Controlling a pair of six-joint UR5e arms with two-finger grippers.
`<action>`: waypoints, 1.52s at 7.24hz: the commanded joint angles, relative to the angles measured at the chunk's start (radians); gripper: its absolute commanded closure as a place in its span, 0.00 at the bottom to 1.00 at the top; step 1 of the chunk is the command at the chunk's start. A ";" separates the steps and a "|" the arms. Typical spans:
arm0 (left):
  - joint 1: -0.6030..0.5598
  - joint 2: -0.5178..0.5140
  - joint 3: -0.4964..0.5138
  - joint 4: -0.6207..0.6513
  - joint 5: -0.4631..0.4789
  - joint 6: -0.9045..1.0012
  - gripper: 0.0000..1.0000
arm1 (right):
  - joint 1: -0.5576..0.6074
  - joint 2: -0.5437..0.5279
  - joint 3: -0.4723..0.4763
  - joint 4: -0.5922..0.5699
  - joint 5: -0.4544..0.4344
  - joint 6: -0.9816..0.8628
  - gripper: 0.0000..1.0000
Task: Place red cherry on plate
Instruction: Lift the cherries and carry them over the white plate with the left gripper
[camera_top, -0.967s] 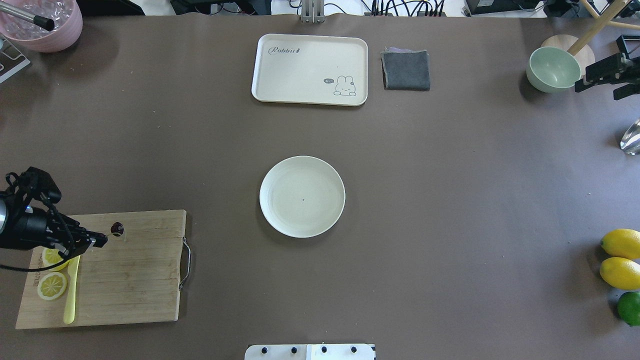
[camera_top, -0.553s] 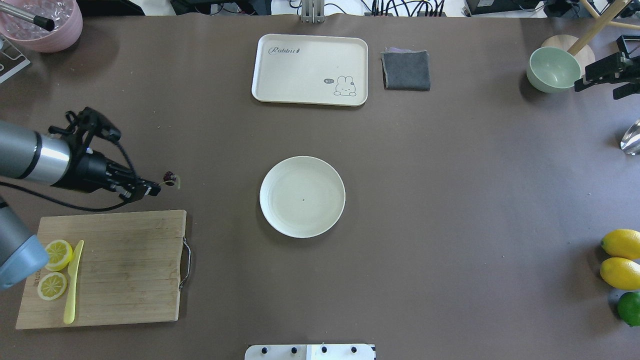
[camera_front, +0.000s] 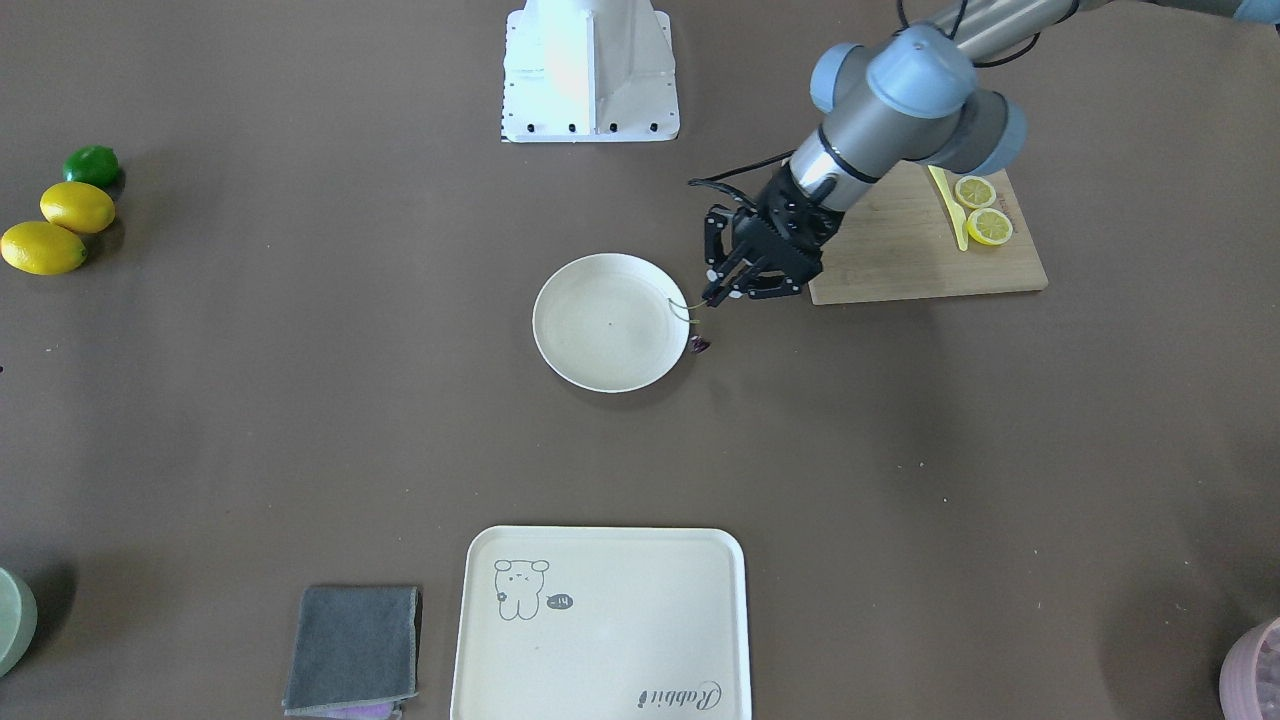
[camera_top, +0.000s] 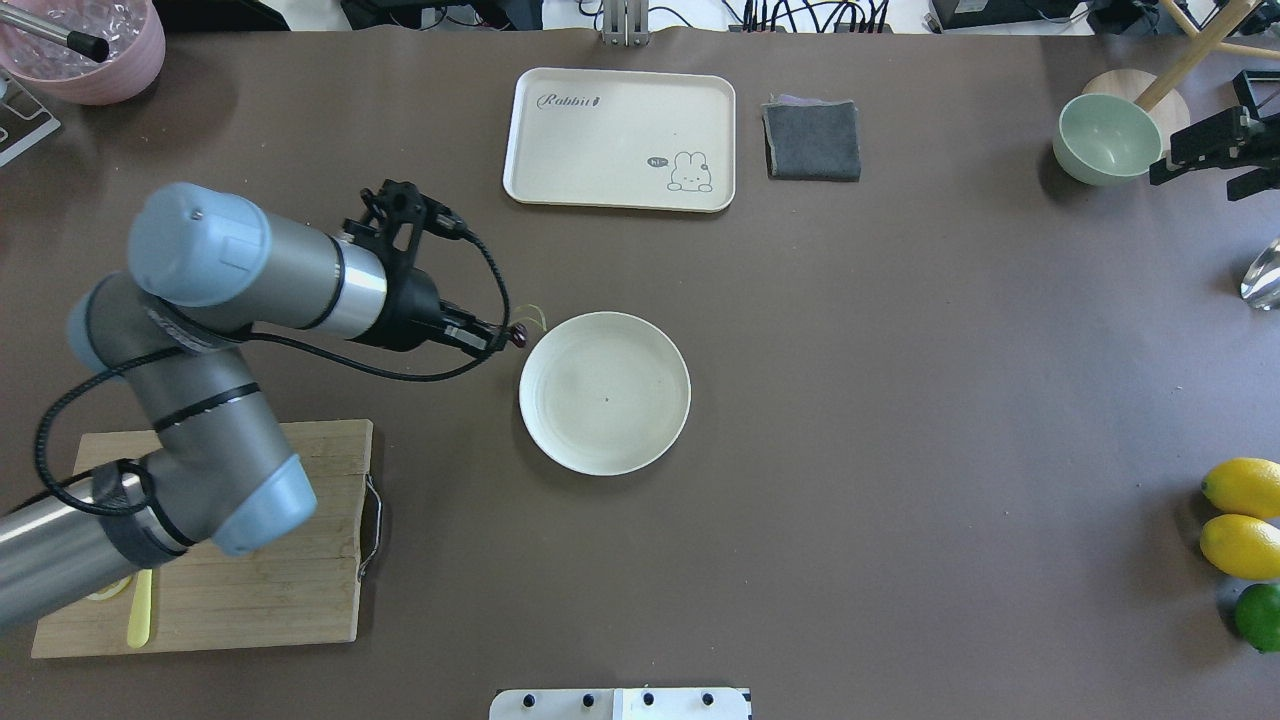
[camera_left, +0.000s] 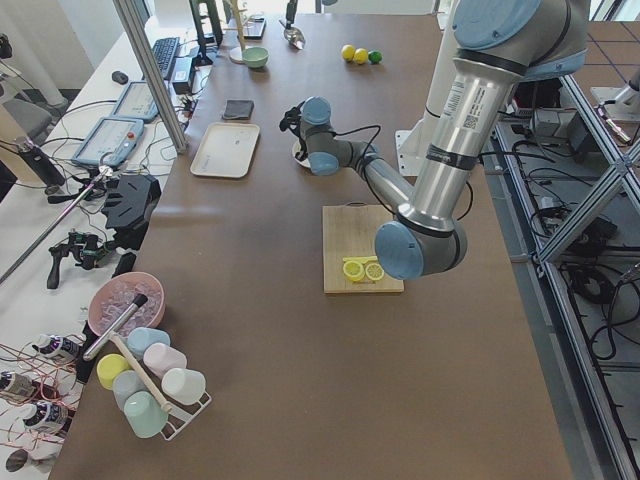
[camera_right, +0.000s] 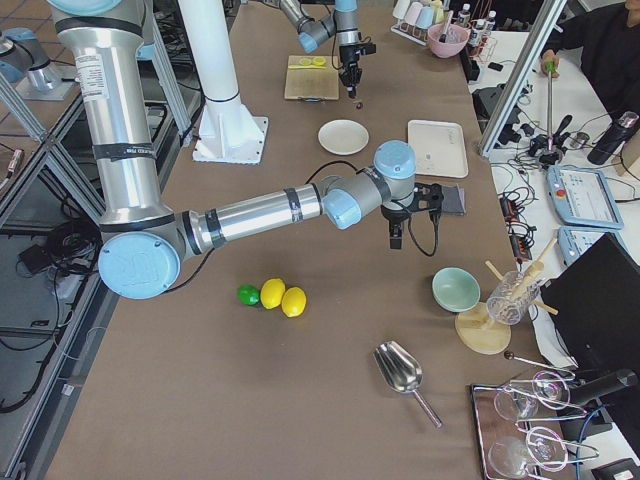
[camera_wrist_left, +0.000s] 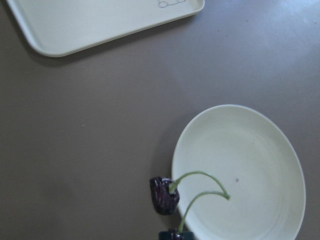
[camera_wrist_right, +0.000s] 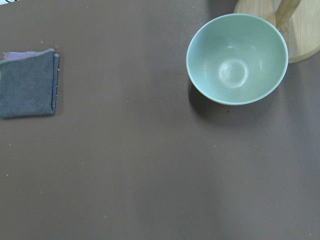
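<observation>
The red cherry (camera_top: 518, 336) is tiny and dark, with a thin curved green stem. It hangs at the tips of my left gripper (camera_top: 498, 340), which is shut on it. In the left wrist view one dark cherry (camera_wrist_left: 164, 196) dangles just outside the plate's rim, and two green stems arc over the plate (camera_wrist_left: 250, 150). The round cream plate (camera_top: 600, 440) lies mid-table with nothing on it. In the front-facing view the left gripper (camera_front: 713, 296) hovers beside the plate (camera_front: 600, 350). My right gripper (camera_top: 1205, 152) rests at the far right edge; its jaws are wide open.
A wooden cutting board (camera_top: 300, 540) with lemon slices (camera_front: 985, 210) and a yellow knife (camera_front: 948, 205) lies near-left. A cream tray (camera_top: 620, 140) and a grey cloth (camera_top: 812, 140) sit at the back. A green bowl (camera_top: 1105, 138), lemons (camera_top: 1243, 515) and a lime (camera_top: 1260, 615) are at the right.
My left arm has carried the cherry from above the cutting board, away from the robot and to the right, up to the plate's left rim. The right arm has not moved.
</observation>
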 joint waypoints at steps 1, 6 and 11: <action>0.150 -0.084 0.037 0.003 0.176 -0.084 1.00 | -0.001 0.001 -0.007 0.000 -0.002 0.000 0.00; 0.186 -0.083 0.043 0.001 0.220 -0.112 1.00 | -0.001 0.008 -0.005 0.002 -0.002 0.000 0.00; 0.190 -0.074 0.042 -0.008 0.275 -0.104 0.02 | -0.002 0.025 -0.010 -0.002 -0.003 0.000 0.00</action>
